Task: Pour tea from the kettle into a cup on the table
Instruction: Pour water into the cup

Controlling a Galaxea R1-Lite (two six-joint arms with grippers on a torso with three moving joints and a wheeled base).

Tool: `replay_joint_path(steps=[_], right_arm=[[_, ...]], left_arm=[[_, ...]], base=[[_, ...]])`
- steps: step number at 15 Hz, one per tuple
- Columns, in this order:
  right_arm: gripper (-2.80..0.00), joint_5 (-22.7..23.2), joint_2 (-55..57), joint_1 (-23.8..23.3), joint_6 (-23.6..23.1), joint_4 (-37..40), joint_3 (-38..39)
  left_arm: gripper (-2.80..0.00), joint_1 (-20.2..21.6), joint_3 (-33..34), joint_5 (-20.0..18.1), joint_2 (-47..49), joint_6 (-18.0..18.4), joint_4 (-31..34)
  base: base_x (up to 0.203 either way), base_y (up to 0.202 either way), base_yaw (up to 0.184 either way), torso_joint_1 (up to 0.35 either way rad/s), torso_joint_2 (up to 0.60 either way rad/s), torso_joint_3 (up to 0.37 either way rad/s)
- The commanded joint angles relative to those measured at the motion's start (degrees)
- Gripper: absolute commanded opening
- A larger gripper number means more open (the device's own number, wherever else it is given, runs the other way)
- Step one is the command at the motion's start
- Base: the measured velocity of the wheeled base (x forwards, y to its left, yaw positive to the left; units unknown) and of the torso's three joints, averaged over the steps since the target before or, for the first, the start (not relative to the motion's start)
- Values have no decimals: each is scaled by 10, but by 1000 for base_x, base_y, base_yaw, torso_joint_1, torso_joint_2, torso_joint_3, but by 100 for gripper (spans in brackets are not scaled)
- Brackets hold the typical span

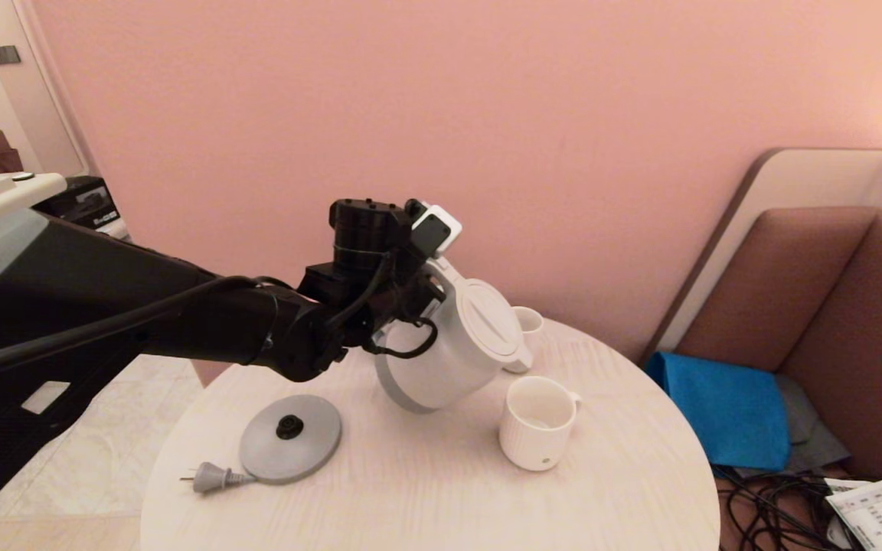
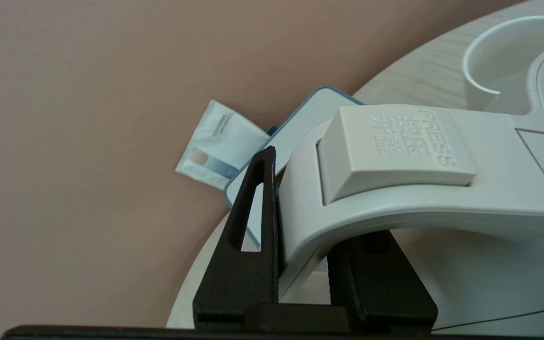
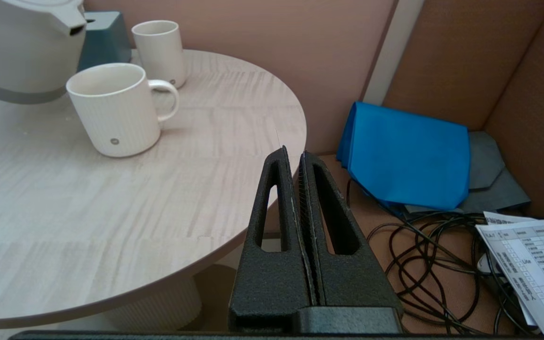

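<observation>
The white kettle (image 1: 452,348) hangs tilted above the round table (image 1: 426,497), lifted off its base. My left gripper (image 1: 427,297) is shut on its loop handle (image 2: 395,198), just behind the PRESS button. The spout (image 1: 522,358) points down toward the wide white mug (image 1: 537,422), a little above and left of its rim. No stream of tea shows at the spout (image 3: 74,21), and I cannot tell what is in the mug (image 3: 116,111). My right gripper (image 3: 292,153) is shut and empty, off the table's right edge and outside the head view.
The grey kettle base (image 1: 290,438) and its plug (image 1: 211,478) lie at the table's front left. A smaller handleless cup (image 1: 527,321) and a teal tissue box (image 3: 104,40) stand behind the kettle. Right of the table are a blue cloth (image 1: 724,405), tangled cables (image 1: 770,505) and a sofa (image 1: 854,321).
</observation>
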Motion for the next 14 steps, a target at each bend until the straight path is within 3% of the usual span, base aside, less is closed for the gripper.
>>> replay_joint_path(steps=[1, 8, 14], right_arm=[[-280, 0, 0, 0, 0, 0, 0], [-280, 0, 0, 0, 0, 0, 0], [-280, 0, 0, 0, 1, 0, 0]], left_arm=[[-280, -2, -1, 1, 3, 8, -2], [-280, -14, -2, 0, 7, 56, -2], [-280, -24, -27, 10, 15, 74, 0]], base=[[0, 0, 0, 0, 0, 0], [0, 0, 0, 0, 0, 0], [0, 0, 0, 0, 0, 0]])
